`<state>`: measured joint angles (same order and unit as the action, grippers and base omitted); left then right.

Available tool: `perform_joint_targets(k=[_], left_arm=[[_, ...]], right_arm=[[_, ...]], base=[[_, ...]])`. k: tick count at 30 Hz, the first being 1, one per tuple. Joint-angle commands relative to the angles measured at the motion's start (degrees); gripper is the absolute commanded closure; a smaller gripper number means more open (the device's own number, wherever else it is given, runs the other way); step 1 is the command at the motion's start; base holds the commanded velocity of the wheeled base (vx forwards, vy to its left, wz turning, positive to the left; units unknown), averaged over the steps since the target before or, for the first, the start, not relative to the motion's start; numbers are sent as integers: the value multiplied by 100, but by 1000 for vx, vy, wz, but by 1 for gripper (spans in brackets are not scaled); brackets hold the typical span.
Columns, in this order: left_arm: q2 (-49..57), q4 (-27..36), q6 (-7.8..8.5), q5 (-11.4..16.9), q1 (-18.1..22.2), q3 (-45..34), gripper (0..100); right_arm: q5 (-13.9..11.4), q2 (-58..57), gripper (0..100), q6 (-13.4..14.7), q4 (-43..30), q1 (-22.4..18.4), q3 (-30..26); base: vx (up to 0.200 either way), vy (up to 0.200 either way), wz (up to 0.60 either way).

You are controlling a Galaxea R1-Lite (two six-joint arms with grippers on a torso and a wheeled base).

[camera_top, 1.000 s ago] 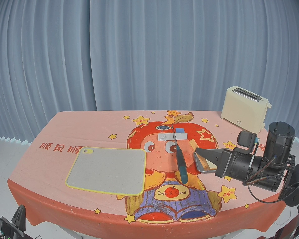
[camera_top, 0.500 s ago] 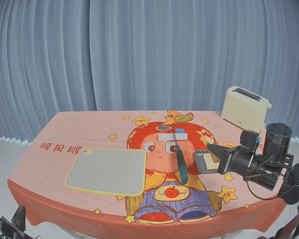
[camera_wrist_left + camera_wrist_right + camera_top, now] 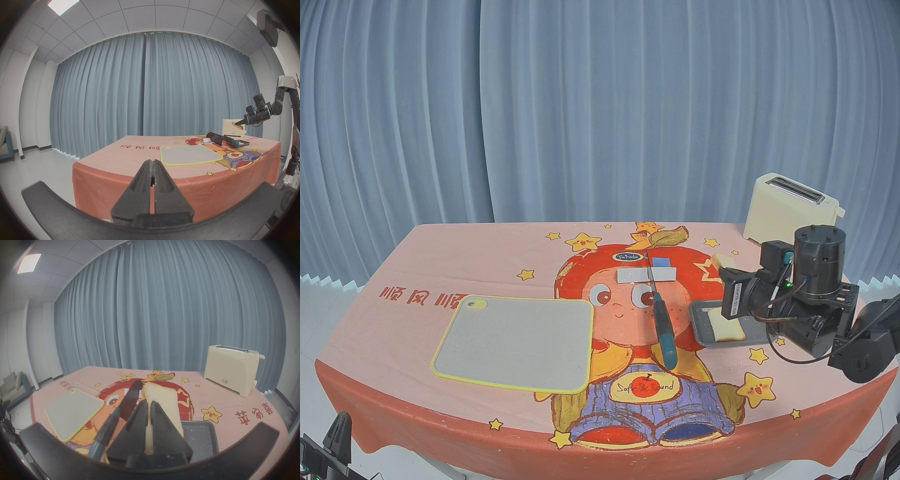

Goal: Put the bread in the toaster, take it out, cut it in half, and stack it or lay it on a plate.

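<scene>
My right gripper (image 3: 726, 270) hovers above the grey tray (image 3: 698, 314), shut on a slice of bread (image 3: 721, 260) that it holds upright. In the right wrist view the bread (image 3: 163, 405) stands on edge between the fingers (image 3: 139, 421). Another slice (image 3: 727, 326) lies flat in the tray. The cream toaster (image 3: 791, 215) stands at the table's far right, slot up, beyond the gripper. A blue-handled knife (image 3: 664, 320) lies at mid-table. My left gripper (image 3: 153, 170) hangs shut and empty off the table's near left corner.
A grey cutting board with a yellow rim (image 3: 515, 342) lies on the left half of the table. A small grey and blue holder (image 3: 647, 272) sits under the knife blade. The orange tablecloth (image 3: 456, 262) has free room at the back left.
My right gripper has risen from the tray with the bread slice and swung back toward the toaster. The slice left in the tray now shows.
</scene>
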<state>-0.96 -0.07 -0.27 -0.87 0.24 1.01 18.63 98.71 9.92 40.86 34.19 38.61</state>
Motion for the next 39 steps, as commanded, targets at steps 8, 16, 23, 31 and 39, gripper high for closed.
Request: perform_joint_targets(k=[8,16,23,31,39], left_arm=[[-9,-1,0,-1,2,-101,100],[-9,-1,0,-1,2,-101,100],[-9,-1,0,-1,2,-101,100],[-9,-1,0,-1,2,-101,100],[-9,-1,0,-1,2,-101,100]], right_arm=[[387,746,100,291,-35,-53,200],[449,1001,100,282,-52,-18,138],[581,1010,100,238,-61,-18,77],[651,1010,100,106,-52,43,-99],[748,1054,100,80,-61,35,-117]], base=[[0,0,0],[0,0,0],[0,0,0],[0,0,0],[0,0,0]])
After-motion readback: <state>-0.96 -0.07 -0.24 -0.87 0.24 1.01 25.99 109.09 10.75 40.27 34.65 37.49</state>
